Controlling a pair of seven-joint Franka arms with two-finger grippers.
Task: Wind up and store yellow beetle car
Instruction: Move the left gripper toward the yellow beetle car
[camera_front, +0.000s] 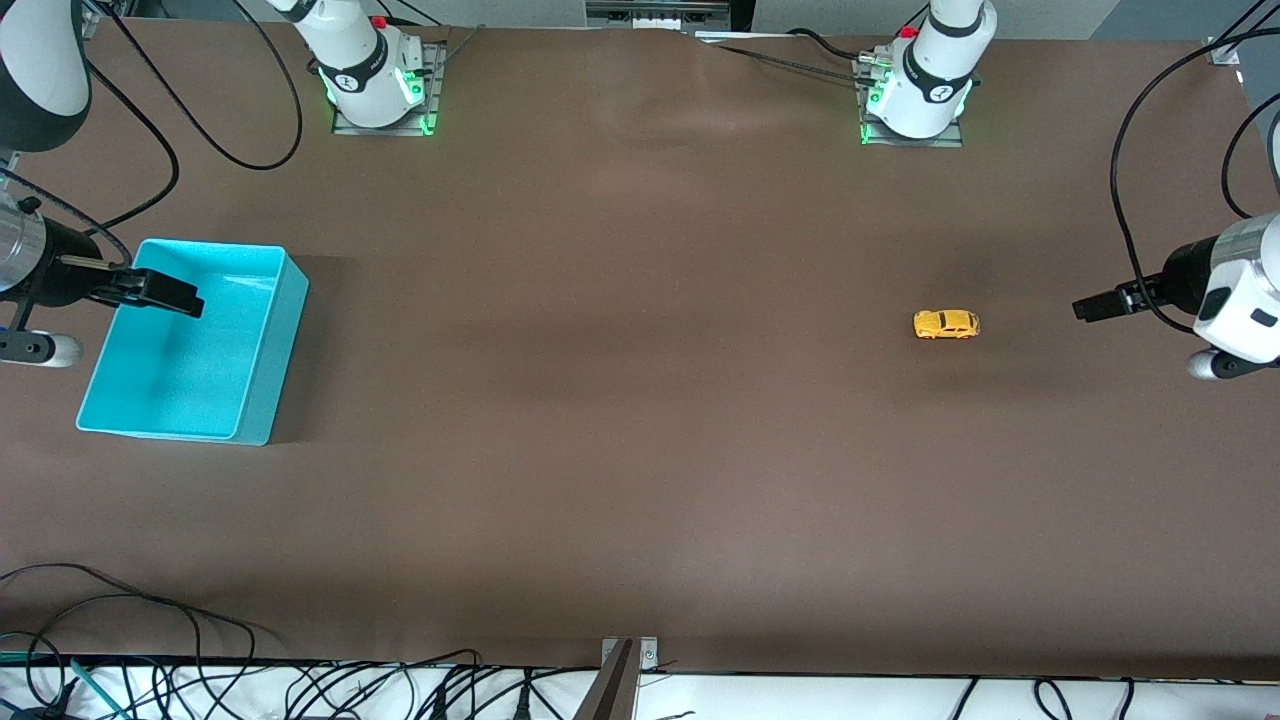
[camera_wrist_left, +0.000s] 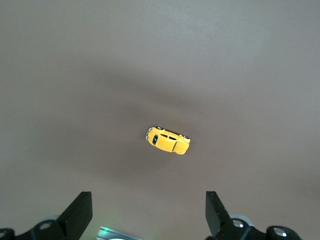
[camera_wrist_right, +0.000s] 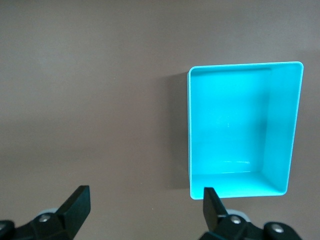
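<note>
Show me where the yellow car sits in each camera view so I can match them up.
Front view: the car stands on its wheels on the bare table, toward the left arm's end, apart from the left gripper.
Left wrist view: the car is near the picture's middle, ahead of the open fingers.
Right wrist view: not in it; only the bin shows.
Shared landmark: the brown table appears in all three.
</note>
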